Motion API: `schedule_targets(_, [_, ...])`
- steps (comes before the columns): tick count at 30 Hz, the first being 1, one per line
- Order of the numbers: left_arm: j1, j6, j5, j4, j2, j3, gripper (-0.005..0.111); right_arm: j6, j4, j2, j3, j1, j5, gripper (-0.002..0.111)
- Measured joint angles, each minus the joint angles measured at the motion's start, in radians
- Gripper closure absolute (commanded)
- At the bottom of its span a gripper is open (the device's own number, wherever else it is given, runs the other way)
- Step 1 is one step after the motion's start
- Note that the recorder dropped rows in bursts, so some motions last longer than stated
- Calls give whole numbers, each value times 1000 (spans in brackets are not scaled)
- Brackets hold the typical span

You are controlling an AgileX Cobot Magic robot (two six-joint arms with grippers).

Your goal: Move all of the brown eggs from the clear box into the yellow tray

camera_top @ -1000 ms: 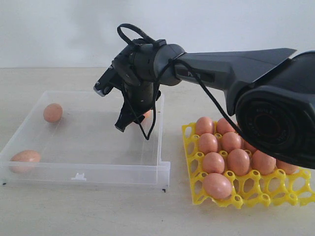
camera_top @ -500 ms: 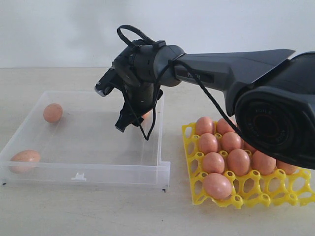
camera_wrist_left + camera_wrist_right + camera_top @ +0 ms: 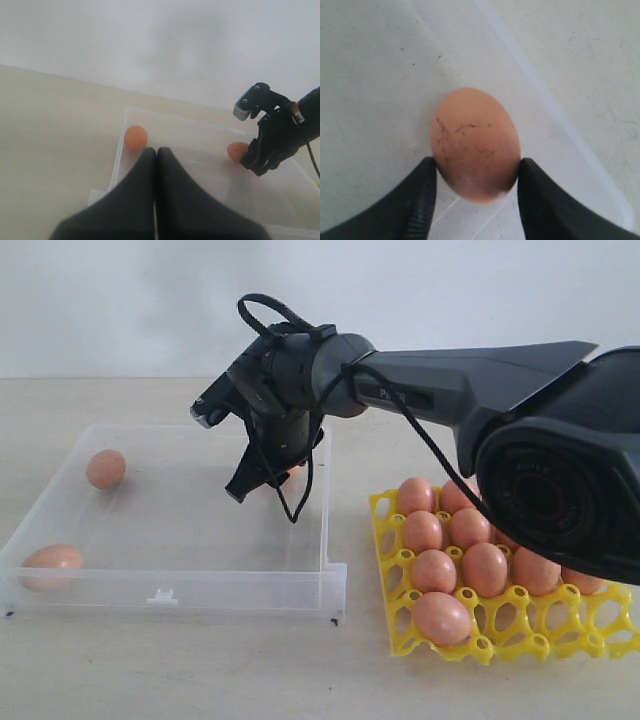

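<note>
- The right fingers (image 3: 422, 200) stood wider a moment ago. They are now closing on both flanks of one brown egg (image 3: 475, 145), which fills the middle of the right wrist view.
- In the exterior view that wrist has shifted a little towards the left since a second ago. The egg shows only as an orange sliver behind the dark fingers at the centre of the frame, over the right rear part of the clear box (image 3: 200, 590).
- I take the grip as still closing. Whether the egg is clear of the box floor I cannot tell.
- Two eggs are left loose in the box and neither has stirred: the far egg (image 3: 106, 469) at the upper left, and the corner egg (image 3: 50, 565) against the front wall at the lower left.
- The yellow tray (image 3: 560, 640) sits on the table (image 3: 200, 670) at the lower right. Its back and left cups are full and its front right cups are free, so there is room for this one.
- The left fingers (image 3: 135, 200) are pressed flat together and hold nothing, held high and well back from the box.
- So one egg is between the right fingers and two more are to fetch.
</note>
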Motion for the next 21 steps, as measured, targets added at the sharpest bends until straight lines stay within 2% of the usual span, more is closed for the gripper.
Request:
schedule_targets(8, [0, 36, 8, -7, 0, 0, 111, 39, 16, -1, 0, 0, -18, 106])
schedule_targets(16, [0, 59, 8, -7, 0, 0, 111, -2, 268, -70, 0, 10, -10, 109])
schedule_targets(19, [0, 73, 8, -7, 0, 0, 111, -19, 308, -72, 0, 12, -10, 109])
schedule_targets(21, [0, 77, 8, -7, 0, 0, 111, -19, 315, -72, 0, 12, -10, 104])
